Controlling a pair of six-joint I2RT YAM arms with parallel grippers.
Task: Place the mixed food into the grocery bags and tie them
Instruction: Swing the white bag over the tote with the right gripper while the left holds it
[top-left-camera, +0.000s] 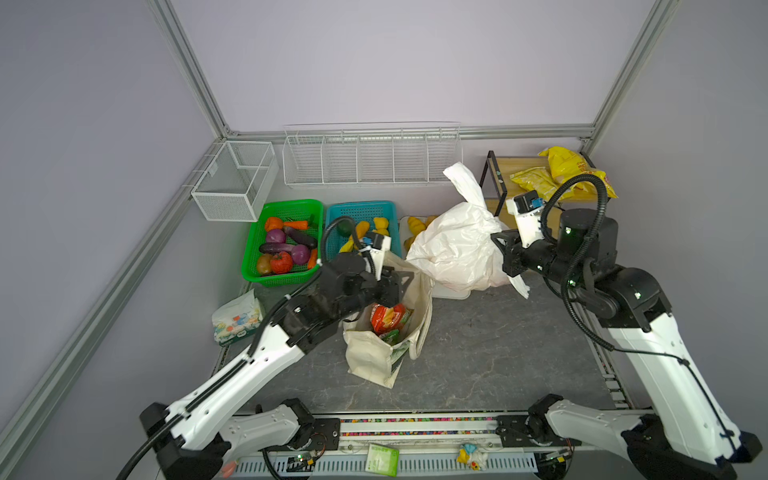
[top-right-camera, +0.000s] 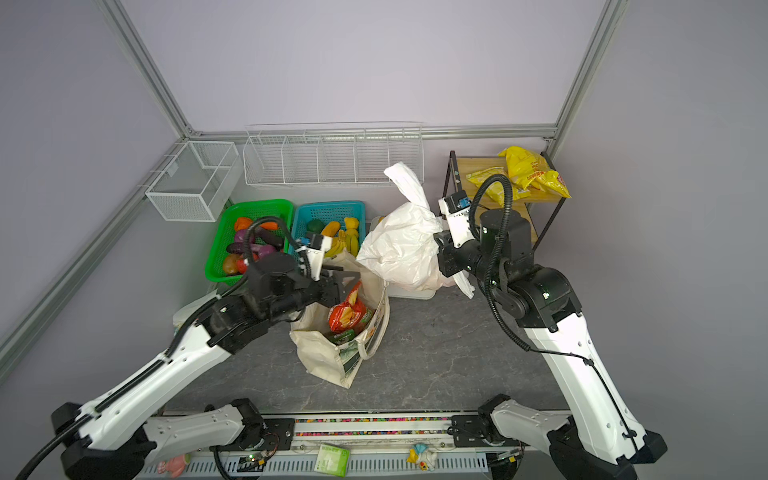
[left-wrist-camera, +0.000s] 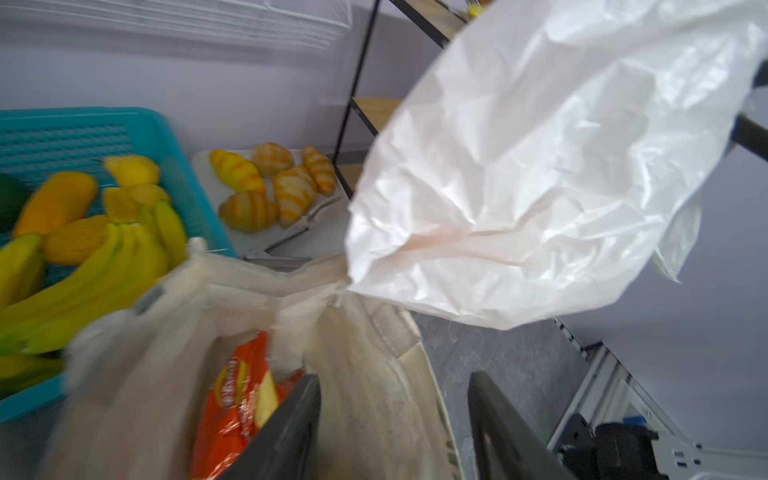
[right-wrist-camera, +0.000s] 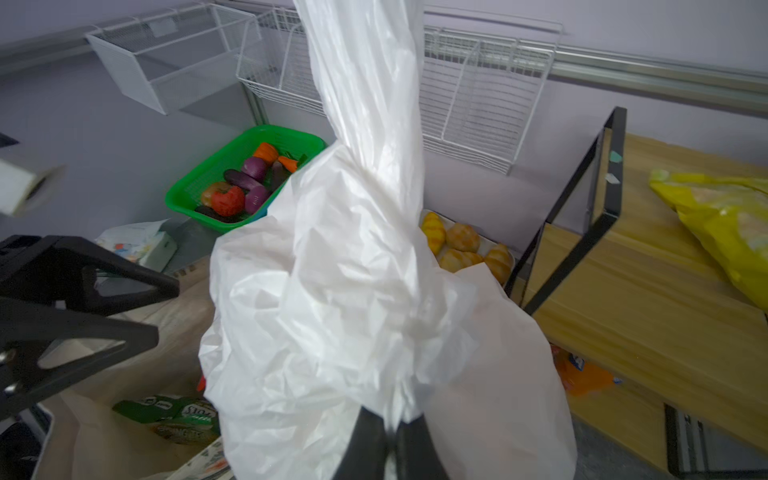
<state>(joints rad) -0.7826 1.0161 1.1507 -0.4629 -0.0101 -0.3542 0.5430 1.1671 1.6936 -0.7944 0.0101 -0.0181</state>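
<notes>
The cream canvas tote (top-left-camera: 374, 361) (top-right-camera: 320, 357) stands open mid-table. In it lie a red snack packet (top-left-camera: 386, 318) (left-wrist-camera: 237, 399) and a green-and-white packet (top-left-camera: 392, 336) (right-wrist-camera: 174, 411). My left gripper (top-left-camera: 402, 281) (left-wrist-camera: 395, 419) is open over the tote's far rim, one finger by the red packet and the tote's wall between the two fingers. The white plastic bag (top-left-camera: 453, 249) (right-wrist-camera: 332, 291) hangs bulging behind the tote, its neck twisted upward. My right gripper (top-left-camera: 496, 242) (right-wrist-camera: 390, 436) is shut on a fold of it. What the plastic bag holds is hidden.
A teal basket (top-left-camera: 361, 208) of bananas and mangoes and a green basket (top-left-camera: 286, 205) of vegetables sit behind the tote. Croissants (left-wrist-camera: 270, 187) lie on a white tray. Yellow packets (top-left-camera: 561, 170) rest on the wooden shelf at back right. A small printed bag (top-left-camera: 235, 320) lies left.
</notes>
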